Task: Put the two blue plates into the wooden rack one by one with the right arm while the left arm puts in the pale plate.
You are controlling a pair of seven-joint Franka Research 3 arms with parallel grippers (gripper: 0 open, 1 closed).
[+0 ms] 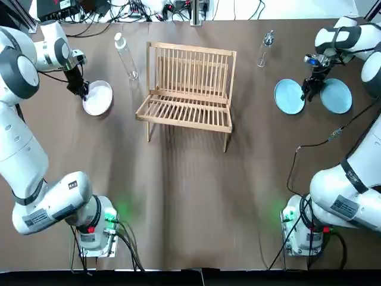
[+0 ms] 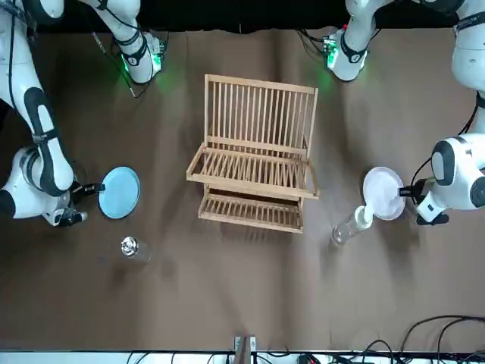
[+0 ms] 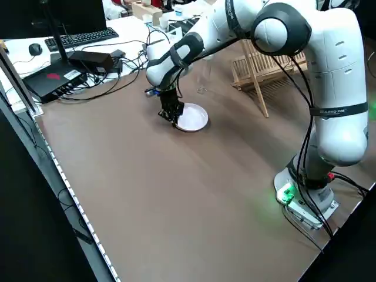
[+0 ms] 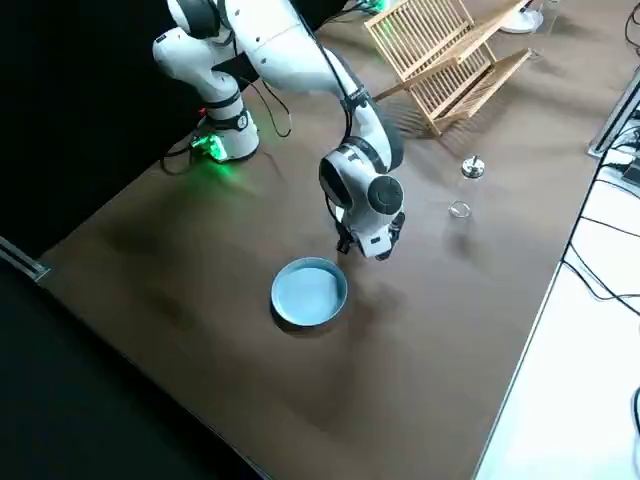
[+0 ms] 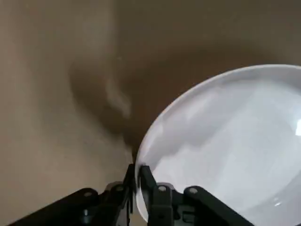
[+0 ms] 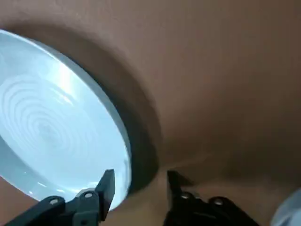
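Checking clearances first. The wooden rack [image 1: 187,89] stands mid-table toward the far edge, its long axis running left-right, slats upright. The table [image 1: 190,202] on my near side of it is bare brown surface between the two arm bases.

Left gripper [image 1: 80,89] is at the far left, on the outer rim of the pale plate [image 1: 100,98]. In the left wrist view its fingers [image 5: 146,176] are pinched together on that rim. A clear bottle [image 1: 126,56] stands between this plate and the rack, near both. Whether the pinched edge is off the surface, I cannot tell.

Right gripper [image 1: 308,90] is at the far right, down between the inner blue plate [image 1: 287,97] and the outer blue plate [image 1: 337,96], which lie side by side, close but apart. In the right wrist view the fingers [image 6: 107,182] are spread apart and straddle the inner plate's rim without clamping it. A small clear vessel [image 1: 265,47] sits between the inner plate and the rack, toward the far edge.

Hidden: the front view shows only the inner blue plate, as the right arm covers the other. The right side view also shows one plate only.

All three plates are round and face up.
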